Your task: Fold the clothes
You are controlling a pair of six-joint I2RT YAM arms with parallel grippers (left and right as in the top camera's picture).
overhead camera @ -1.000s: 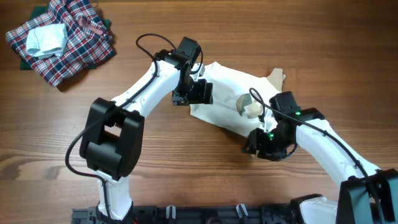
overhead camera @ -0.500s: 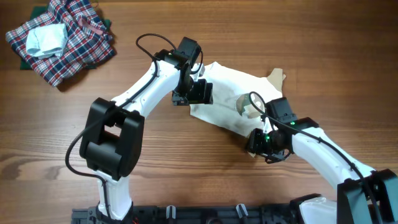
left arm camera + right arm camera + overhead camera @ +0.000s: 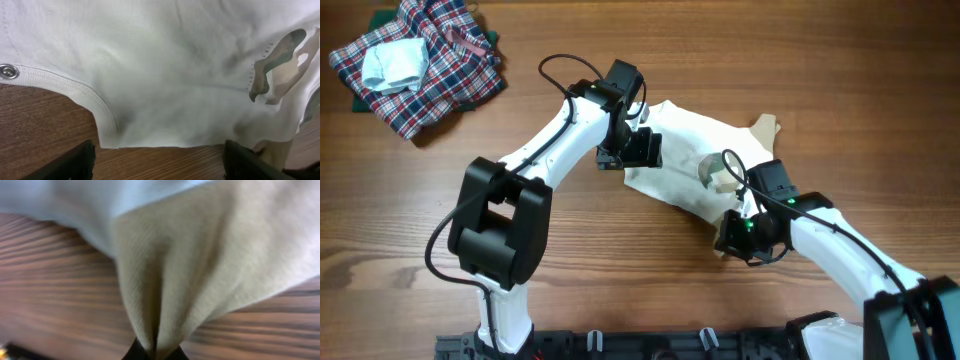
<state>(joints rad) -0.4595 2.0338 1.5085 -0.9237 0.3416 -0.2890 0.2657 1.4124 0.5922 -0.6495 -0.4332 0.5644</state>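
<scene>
Pinching a tan fold of the garment (image 3: 682,150) between closed fingertips, our right gripper (image 3: 155,351) holds the cloth's near edge. Since a second ago it has slid slightly leftward over the table (image 3: 620,265), and its wrist has drawn closer to the round print. Our left gripper (image 3: 159,159) has not moved; its fingers stand spread, grasping nothing, above the white hem at the garment's left side. The garment lies at the table's middle, its far tan corner unchanged. The plaid heap (image 3: 445,75), with a pale folded piece (image 3: 392,62) on it, sits well apart at the far left.
</scene>
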